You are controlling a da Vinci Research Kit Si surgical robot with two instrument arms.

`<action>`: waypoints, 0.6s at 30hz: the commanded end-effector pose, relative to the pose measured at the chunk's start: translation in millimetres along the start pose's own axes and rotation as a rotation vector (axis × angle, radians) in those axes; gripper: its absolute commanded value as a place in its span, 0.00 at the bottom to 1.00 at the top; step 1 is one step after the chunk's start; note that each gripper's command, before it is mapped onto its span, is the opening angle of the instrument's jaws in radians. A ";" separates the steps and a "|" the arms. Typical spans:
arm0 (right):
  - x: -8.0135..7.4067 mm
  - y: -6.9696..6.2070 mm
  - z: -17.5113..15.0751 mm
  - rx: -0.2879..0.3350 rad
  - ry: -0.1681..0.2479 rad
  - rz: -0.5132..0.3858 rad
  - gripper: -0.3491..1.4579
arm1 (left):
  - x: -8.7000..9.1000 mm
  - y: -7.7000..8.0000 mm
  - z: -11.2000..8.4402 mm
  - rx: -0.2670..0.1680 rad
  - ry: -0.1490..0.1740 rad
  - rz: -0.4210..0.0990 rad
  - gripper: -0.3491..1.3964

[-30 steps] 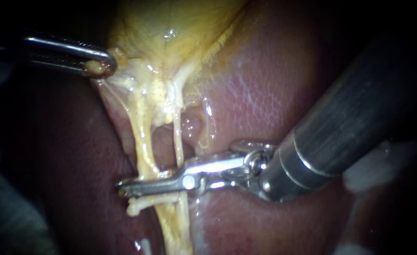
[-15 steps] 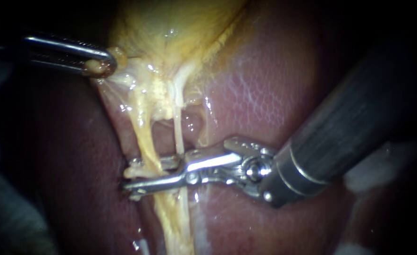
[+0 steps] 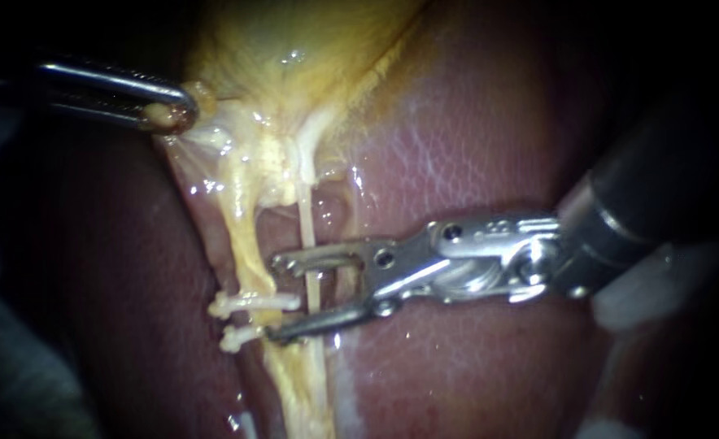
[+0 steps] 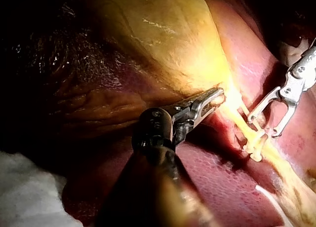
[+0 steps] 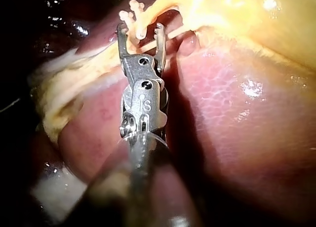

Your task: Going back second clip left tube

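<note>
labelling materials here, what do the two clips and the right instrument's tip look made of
The clips look like off-white plastic: matt, no metal glint. The right instrument is probably polished steel at its tip: silvery, with bright highlights.

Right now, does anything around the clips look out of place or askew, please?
Nothing looks damaged or spilled. Two clips sit side by side across the left tube, roughly parallel. One thing to watch: the thinner tube runs between the open jaws of the right instrument, whose lower jaw tip lies close to the lower clip.
</note>
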 end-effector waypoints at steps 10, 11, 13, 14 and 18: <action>2.0 -0.7 -10.3 -0.078 -0.026 -0.092 0.46 | -0.1 -0.2 0.1 0.000 0.000 0.001 0.00; 2.1 -0.7 -11.2 -0.091 -0.028 -0.089 0.46 | -0.1 -0.2 0.1 0.000 0.000 0.001 0.00; 2.1 -0.7 -12.3 -0.097 -0.029 -0.085 0.46 | -0.1 -0.2 0.1 0.000 0.000 0.001 0.00; 2.1 -0.8 -12.8 -0.097 -0.029 -0.085 0.46 | -0.1 -0.2 0.1 0.000 0.000 0.001 0.00; 2.1 -0.8 -13.6 -0.097 -0.031 -0.097 0.46 | -0.2 -0.2 0.1 0.000 0.000 0.001 0.00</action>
